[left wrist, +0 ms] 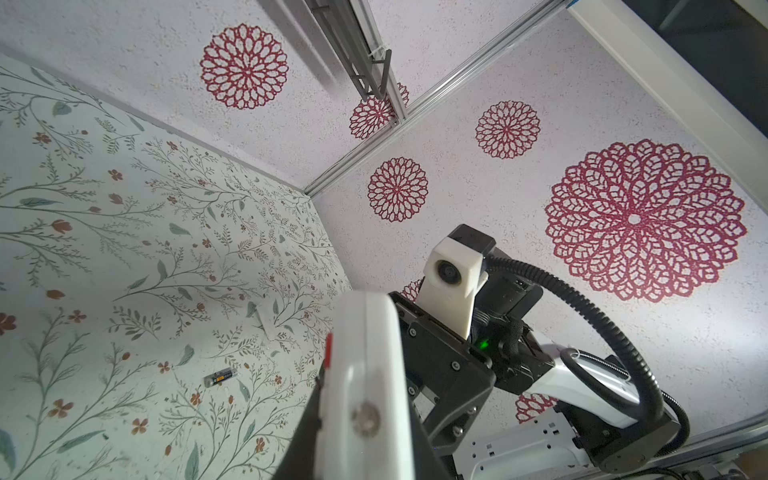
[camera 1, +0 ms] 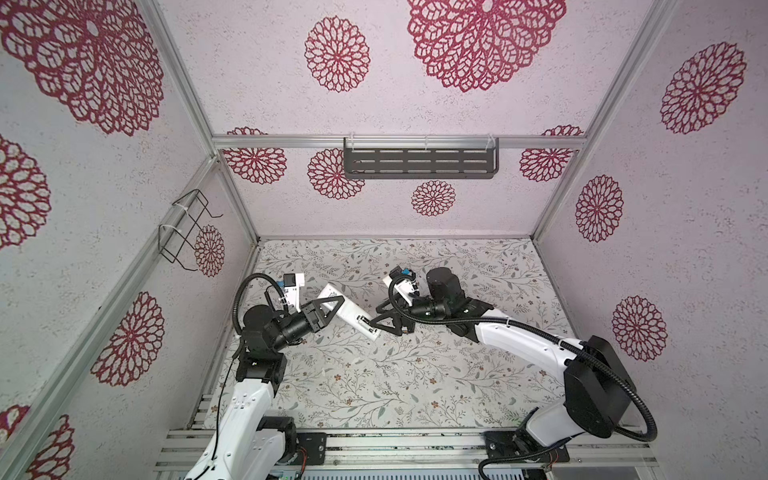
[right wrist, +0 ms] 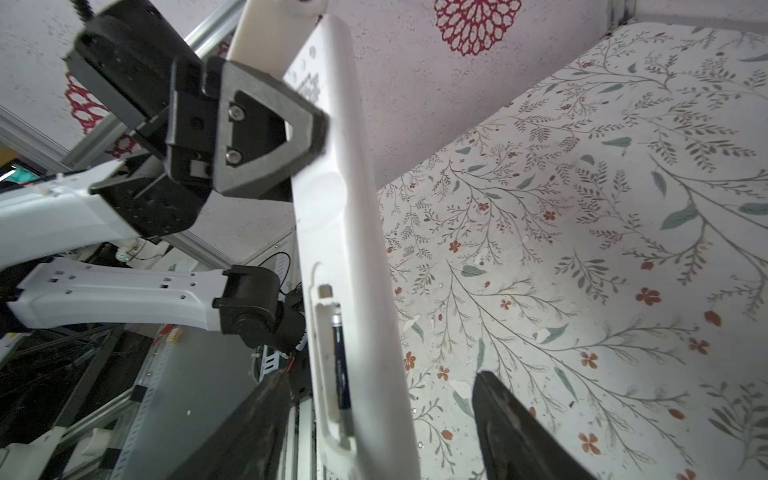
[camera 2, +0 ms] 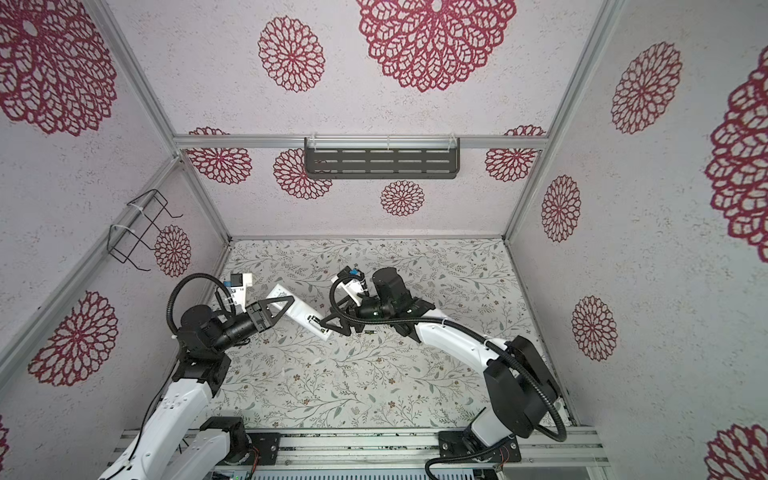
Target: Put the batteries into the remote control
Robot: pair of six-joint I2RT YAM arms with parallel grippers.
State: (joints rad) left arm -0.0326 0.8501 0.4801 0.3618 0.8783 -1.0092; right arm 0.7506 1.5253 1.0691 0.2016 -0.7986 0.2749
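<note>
The remote control (camera 1: 351, 312) is a long white bar held tilted above the table, its back up in both top views (camera 2: 302, 312). My left gripper (camera 1: 332, 300) is shut on its upper half; the dark fingers (right wrist: 303, 133) clamp its edges. In the right wrist view the open battery compartment holds one dark battery (right wrist: 341, 365). My right gripper (right wrist: 382, 428) stands open around the remote's lower end, touching neither side. A loose battery (left wrist: 219, 378) lies on the table, beside the right gripper (camera 2: 328, 322) in a top view (camera 2: 368, 332).
The floral table (camera 1: 374, 386) is walled on three sides. A dark slotted shelf (camera 1: 419, 158) hangs on the back wall and a wire rack (camera 1: 187, 228) on the left wall. A metal rail (camera 1: 374, 444) runs along the front edge.
</note>
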